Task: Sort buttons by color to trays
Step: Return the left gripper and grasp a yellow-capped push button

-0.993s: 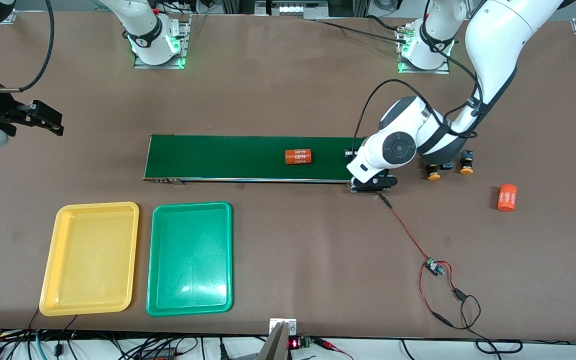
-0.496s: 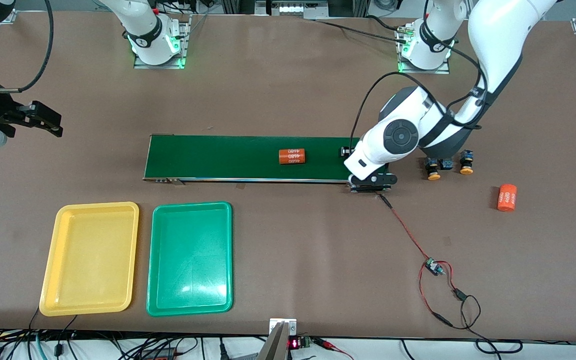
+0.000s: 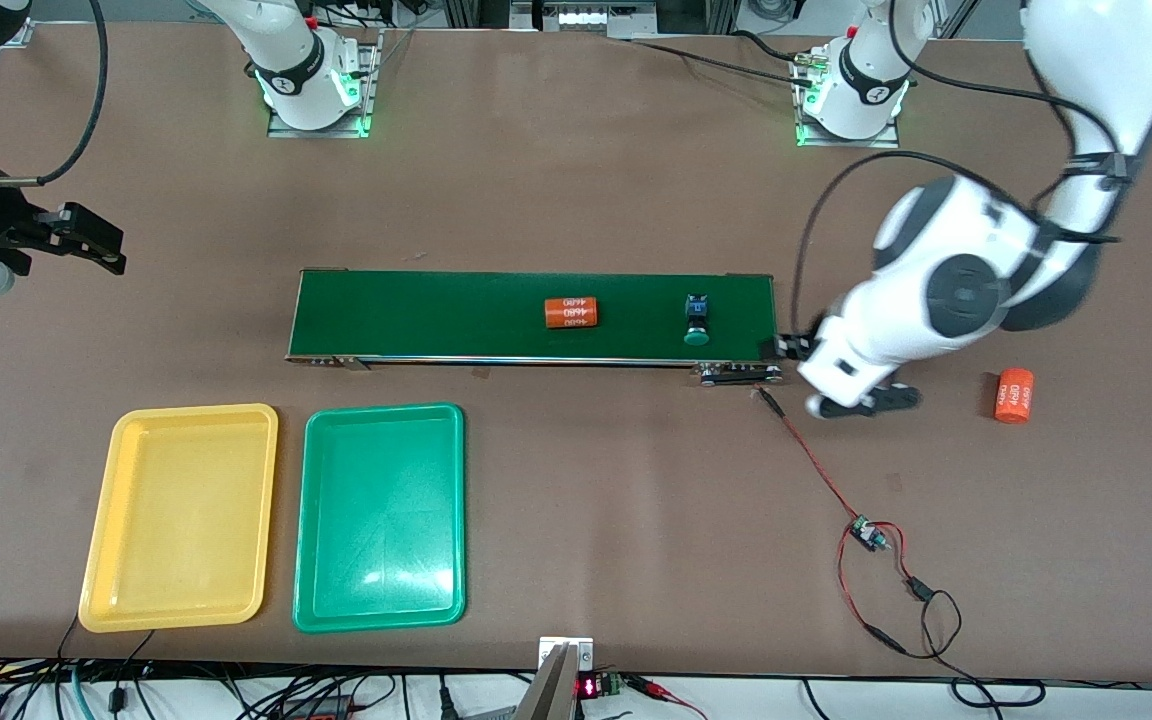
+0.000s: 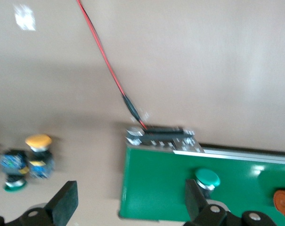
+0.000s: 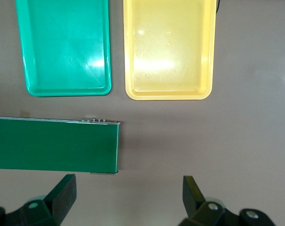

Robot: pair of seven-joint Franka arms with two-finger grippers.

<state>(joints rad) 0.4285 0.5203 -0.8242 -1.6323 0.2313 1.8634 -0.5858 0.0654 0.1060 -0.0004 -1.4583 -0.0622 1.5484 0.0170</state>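
A green button (image 3: 697,320) lies on the dark-green belt (image 3: 436,315) near its left-arm end; it also shows in the left wrist view (image 4: 207,179). My left gripper (image 3: 861,400) is open and empty over the table just off that end of the belt, with its fingers wide apart (image 4: 129,205). The left wrist view shows a yellow-capped button (image 4: 38,141) and a green-capped one (image 4: 14,184) close together on the table; the left arm hides them in the front view. The yellow tray (image 3: 181,515) and green tray (image 3: 379,515) are empty. My right gripper (image 3: 86,238) waits open (image 5: 128,195) off the belt's right-arm end.
An orange cylinder (image 3: 571,313) lies on the belt and another (image 3: 1013,395) on the table toward the left arm's end. A red-black wire runs from the belt's end to a small circuit board (image 3: 866,535), nearer to the front camera.
My left arm has swung off the belt's end toward the left arm's end of the table, uncovering the green button on the belt. The orange cylinder has moved along the belt toward the right arm's end.
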